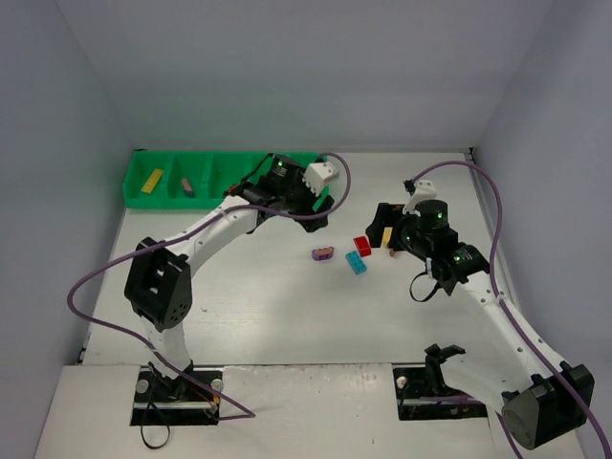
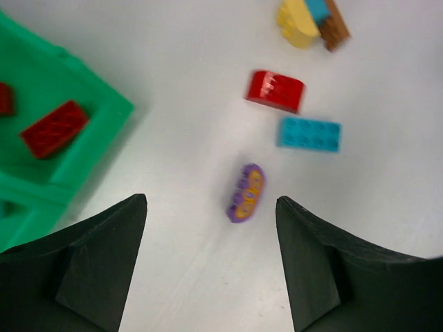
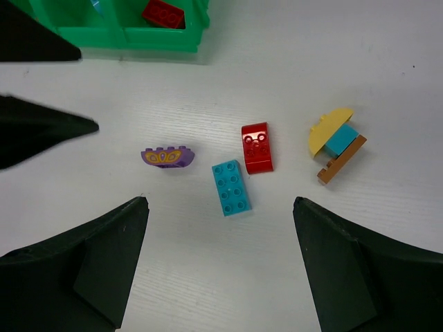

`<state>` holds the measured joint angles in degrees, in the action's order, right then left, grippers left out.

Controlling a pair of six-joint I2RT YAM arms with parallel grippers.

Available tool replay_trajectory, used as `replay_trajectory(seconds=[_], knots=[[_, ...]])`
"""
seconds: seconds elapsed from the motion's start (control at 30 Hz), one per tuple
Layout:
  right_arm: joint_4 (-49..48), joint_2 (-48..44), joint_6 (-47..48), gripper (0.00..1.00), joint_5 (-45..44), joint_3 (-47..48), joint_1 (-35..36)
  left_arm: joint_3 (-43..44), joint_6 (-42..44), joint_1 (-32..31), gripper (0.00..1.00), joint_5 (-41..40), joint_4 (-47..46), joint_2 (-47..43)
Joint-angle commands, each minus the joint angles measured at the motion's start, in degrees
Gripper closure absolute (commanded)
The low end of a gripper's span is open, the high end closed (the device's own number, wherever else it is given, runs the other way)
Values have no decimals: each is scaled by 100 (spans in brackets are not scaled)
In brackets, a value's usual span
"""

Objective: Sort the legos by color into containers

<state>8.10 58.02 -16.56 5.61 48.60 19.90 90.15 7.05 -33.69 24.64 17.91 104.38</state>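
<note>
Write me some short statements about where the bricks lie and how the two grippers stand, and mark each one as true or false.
1. The purple brick lies on the table, outside the green tray. True.
2. The left gripper is shut on a brick. False: its jaws are open and hold nothing.
3. A red brick lies in a tray compartment. True.
4. The cyan brick is stacked on the red curved brick. False: they lie side by side on the table.
5. The right gripper is shut. False: it is open.

White arm links (image 1: pixel 215 231), black joints (image 1: pixel 158 282), purple cables (image 1: pixel 469 163).
</note>
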Motion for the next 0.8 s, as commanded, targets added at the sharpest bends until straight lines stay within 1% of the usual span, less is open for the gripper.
replay_trajectory(seconds=[0.0,0.07,0.33,0.4,0.5,0.53,0.57,0.63,0.73,0.77], knots=[[-265,8,135,18,89,71,-12,-217,472,-330,31,551,406,-15],[-256,-10,135,18,160,62,-13,-130,499,-445,31,480,555,143],[-230,-142,162,18,353,-113,-13,204,499,-594,31,76,599,899],[-230,-150,153,18,371,-140,-13,231,491,-595,31,-152,591,1066],[-221,-186,161,18,371,-175,-13,205,455,-603,35,-276,556,1207],[-221,-177,170,17,362,-184,-13,187,447,-603,37,-285,547,1216],[-221,-186,179,18,336,-193,-13,161,420,-595,44,-285,512,1225],[-230,-177,179,18,318,-202,-13,-14,394,-595,50,-363,407,1129],[-238,-116,188,18,327,-202,-13,-330,263,-569,64,-573,12,839],[-239,-115,188,18,327,-193,-13,-418,210,-551,79,-627,-68,673]])
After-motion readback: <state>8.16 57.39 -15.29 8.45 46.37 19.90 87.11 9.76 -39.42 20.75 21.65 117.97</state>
